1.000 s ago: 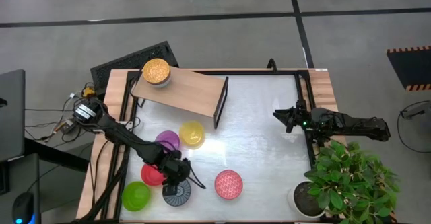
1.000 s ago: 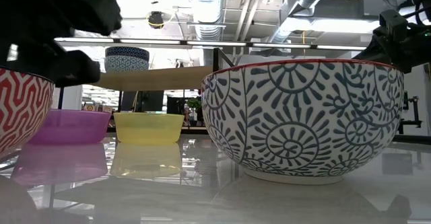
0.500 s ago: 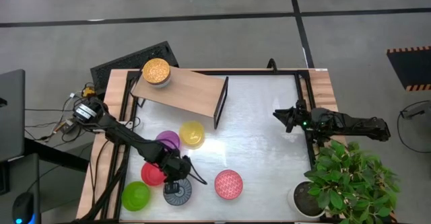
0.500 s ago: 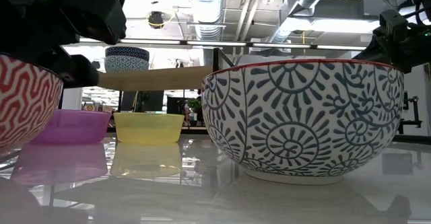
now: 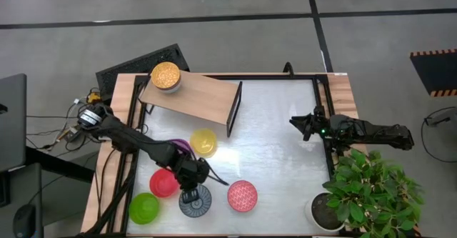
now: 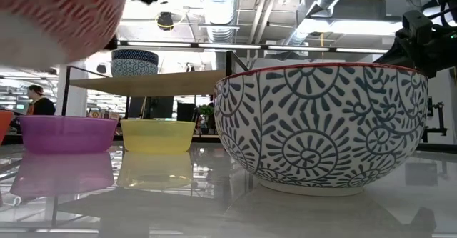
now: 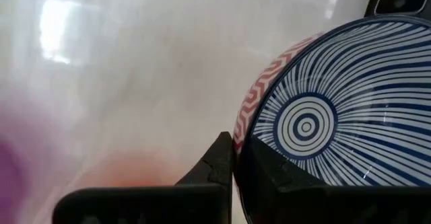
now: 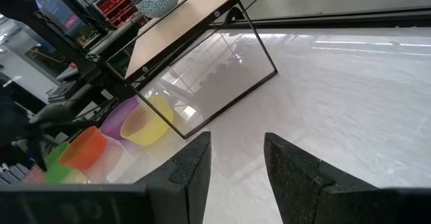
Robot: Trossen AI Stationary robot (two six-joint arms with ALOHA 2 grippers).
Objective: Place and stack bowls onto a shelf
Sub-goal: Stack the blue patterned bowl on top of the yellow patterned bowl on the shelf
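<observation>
Blue-grey radial bowl rim pinched by left tool; low view shows lift; right tool spread.

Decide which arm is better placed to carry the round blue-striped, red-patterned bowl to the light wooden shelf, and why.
Left. Its jaws are shut on the rim of that round blue-striped bowl, lifted off the table. The right arm waits, jaws open, at the table's opposite edge, holding nothing.
</observation>
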